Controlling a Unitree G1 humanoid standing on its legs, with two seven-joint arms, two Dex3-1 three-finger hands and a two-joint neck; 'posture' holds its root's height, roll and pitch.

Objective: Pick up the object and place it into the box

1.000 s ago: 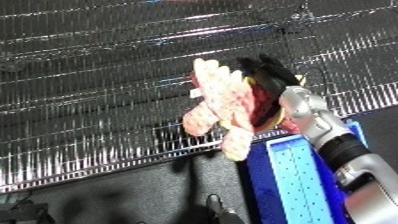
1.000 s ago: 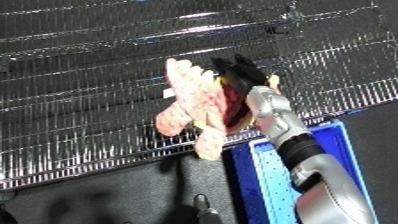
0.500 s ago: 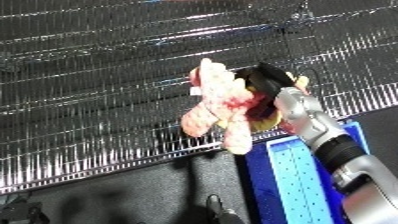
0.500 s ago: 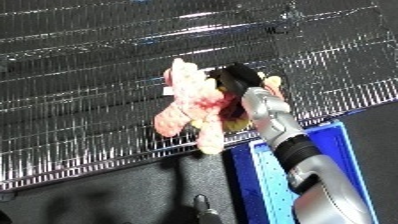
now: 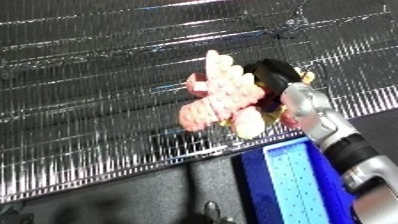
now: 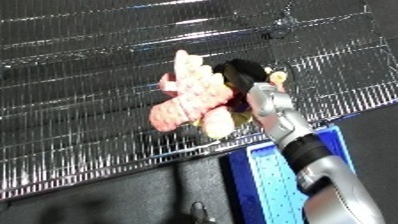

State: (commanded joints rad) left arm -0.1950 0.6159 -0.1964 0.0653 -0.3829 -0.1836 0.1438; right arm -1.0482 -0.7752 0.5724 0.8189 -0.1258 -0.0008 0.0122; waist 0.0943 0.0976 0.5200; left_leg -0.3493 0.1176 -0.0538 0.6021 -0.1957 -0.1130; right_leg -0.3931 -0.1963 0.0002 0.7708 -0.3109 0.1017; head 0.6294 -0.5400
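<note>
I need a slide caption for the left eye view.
Right hand holds pink plush toy above wire shelf, blue bin below.

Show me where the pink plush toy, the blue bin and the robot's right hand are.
pink plush toy (image 5: pixel 222 97), left eye view, on its body.
blue bin (image 5: pixel 298 182), left eye view, on its perforated wall.
right hand (image 6: pixel 242 72), right eye view, on its black back.

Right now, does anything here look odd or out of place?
Nothing looks damaged or spilled. The right robot hand holds a pink plush toy up over the wire shelf, with the blue bin below it.
</note>
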